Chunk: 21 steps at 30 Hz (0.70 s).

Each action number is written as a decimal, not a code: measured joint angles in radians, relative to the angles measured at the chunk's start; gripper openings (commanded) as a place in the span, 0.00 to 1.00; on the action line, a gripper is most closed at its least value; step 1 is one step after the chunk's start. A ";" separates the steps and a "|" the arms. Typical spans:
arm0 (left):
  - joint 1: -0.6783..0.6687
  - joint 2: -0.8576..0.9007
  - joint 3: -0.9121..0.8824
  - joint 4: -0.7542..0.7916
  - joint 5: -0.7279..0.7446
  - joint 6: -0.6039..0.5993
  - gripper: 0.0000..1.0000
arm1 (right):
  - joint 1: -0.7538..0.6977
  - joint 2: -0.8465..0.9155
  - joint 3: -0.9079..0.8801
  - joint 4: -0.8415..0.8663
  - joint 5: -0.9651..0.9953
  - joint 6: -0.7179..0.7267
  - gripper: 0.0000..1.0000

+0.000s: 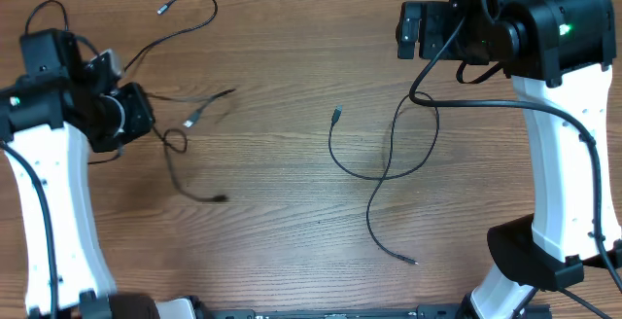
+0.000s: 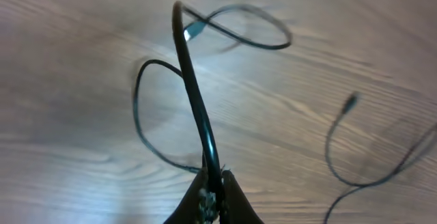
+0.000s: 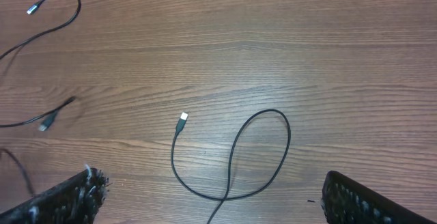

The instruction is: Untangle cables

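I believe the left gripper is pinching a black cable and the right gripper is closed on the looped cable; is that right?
Not quite: the left gripper does pinch a black cable, but the right gripper is open, holding nothing. The right wrist view shows its fingers spread wide above the looped cable.
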 measured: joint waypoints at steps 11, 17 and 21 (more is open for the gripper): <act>0.280 0.222 -0.002 0.015 -0.020 0.032 0.04 | 0.000 0.000 0.000 0.000 0.000 0.000 1.00; 0.386 0.305 -0.003 0.102 -0.065 0.031 0.04 | 0.000 0.000 0.000 0.000 0.000 0.000 1.00; 0.449 0.356 -0.004 0.156 -0.076 -0.023 0.04 | 0.000 0.000 0.000 0.000 0.002 0.000 1.00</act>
